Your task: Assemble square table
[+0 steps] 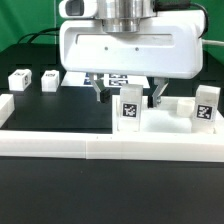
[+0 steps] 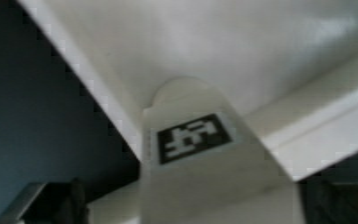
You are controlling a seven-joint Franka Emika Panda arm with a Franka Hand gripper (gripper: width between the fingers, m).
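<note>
Jaws: open wide, gripping nothing; the two dark fingers (image 1: 157, 95) hang well apart beneath the broad white robot hand (image 1: 130, 50)
Middle leg (image 1: 130, 108): white, upright on the bench (image 1: 60, 112), tag facing the exterior camera; in that view it stands within the gap between the fingers; I cannot tell whether either finger touches it
Wrist view: the same leg rises through the middle of the picture, tag plainly readable; pale white surfaces cross behind it, too blurred to name
Right-hand leg (image 1: 207, 105): tagged, upright, at the exterior view's right, well apart from the middle leg
Plain block (image 1: 180, 108): white, between those two legs; no tag shows, so what it is I cannot tell
Small leg blocks: first block (image 1: 18, 78) and second block (image 1: 50, 76), tagged, near each other at the exterior view's left, well apart from the jaws
Tagged patch (image 1: 118, 80): glimpsed between the fingers, behind the middle leg; mostly hidden by the robot hand
Border bar (image 1: 100, 148): long, white, lying across the front of the bench
</note>
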